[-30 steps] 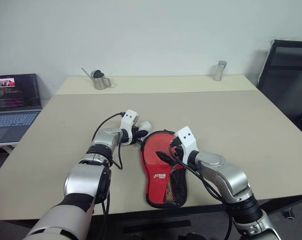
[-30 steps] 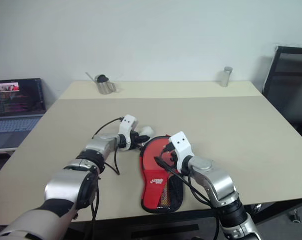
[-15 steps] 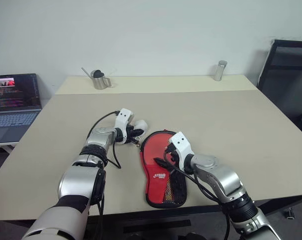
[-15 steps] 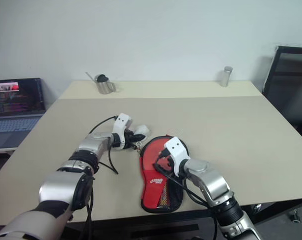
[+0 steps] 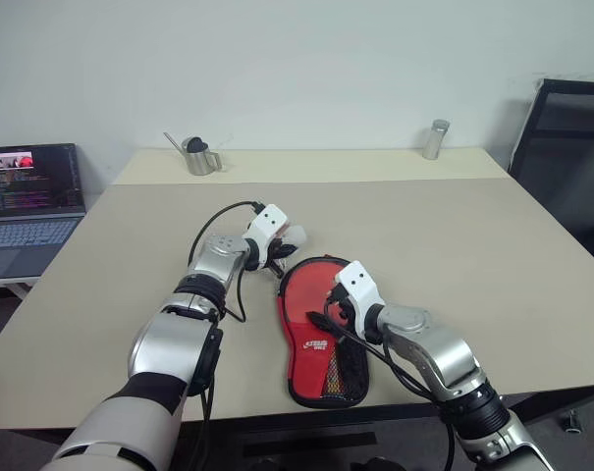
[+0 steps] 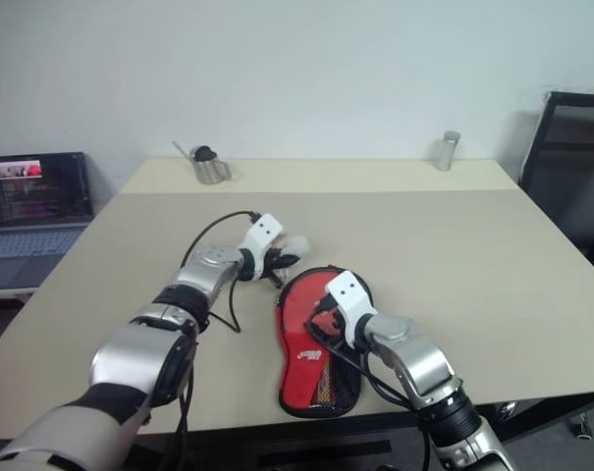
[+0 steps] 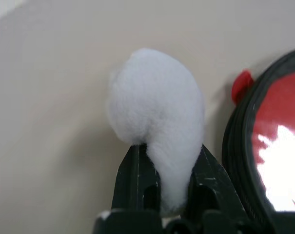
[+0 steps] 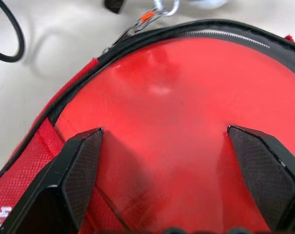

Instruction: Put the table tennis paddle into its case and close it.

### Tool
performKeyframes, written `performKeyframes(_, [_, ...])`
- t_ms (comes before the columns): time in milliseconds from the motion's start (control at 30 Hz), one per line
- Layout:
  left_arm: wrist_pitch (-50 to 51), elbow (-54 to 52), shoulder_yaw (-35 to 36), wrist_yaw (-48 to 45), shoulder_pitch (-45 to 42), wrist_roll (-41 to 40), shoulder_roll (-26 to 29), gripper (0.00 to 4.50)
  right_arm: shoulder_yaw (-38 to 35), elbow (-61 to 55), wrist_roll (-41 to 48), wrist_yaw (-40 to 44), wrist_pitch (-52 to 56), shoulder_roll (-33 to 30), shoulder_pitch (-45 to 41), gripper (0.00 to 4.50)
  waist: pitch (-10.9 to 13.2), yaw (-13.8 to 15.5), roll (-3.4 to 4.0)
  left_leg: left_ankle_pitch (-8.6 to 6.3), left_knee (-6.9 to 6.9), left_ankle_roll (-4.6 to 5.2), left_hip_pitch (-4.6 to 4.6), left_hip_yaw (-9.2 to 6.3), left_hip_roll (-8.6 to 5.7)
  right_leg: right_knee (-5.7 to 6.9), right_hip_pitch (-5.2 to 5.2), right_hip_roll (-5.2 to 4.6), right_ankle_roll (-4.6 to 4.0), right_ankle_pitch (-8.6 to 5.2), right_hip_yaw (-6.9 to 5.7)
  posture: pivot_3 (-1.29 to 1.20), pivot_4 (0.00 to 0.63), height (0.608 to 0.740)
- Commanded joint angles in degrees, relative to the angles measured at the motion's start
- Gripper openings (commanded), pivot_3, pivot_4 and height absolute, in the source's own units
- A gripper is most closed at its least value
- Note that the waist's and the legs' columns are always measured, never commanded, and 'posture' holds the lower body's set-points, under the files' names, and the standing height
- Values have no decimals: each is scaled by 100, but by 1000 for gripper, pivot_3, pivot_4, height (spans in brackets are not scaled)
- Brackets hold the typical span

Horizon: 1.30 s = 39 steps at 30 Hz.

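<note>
Pompom (image 7: 157,112) fluffy white; case (image 8: 186,126) front glossy red, woven cloth edge; table (image 5: 473,226) matt beige.

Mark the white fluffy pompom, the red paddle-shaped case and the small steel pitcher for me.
White fluffy pompom (image 7: 154,109): left wrist view, middle of the fluff.
Red paddle-shaped case (image 5: 312,339): left eye view, red front by the white logo.
Small steel pitcher (image 5: 197,160): left eye view, its body.
</note>
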Motion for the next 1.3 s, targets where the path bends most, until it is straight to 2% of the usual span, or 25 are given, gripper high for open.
performKeyframes(33, [-514,11,-74,490,-364,197,-116,182,44,-76,-24,67,140,-69,149,4500,0,1,0,0,0,0,0,0,0,0,0,0,0,0,0,0,150,740])
performKeyframes(533, [-1482,243,-696,1447,-627,1158,-636,182,71,-164,-40,114,243,-44,237,4500,-1,4,-1,0,1,0,0,1,0,0,2,-3,0,0,-2,0,150,740])
performKeyframes(800, [-2257,312,-1411,2103,-771,1994,-798,182,73,-298,-42,40,371,29,317,4500,-1,6,-2,0,2,0,0,1,0,0,3,-5,1,0,-3,0,150,740])
performKeyframes(1300, [-2212,441,-2144,3467,-1035,3043,-568,182,122,-496,-28,-77,523,164,439,4500,-1,9,-2,0,1,0,0,0,2,0,3,-11,2,0,-4,0,150,740])
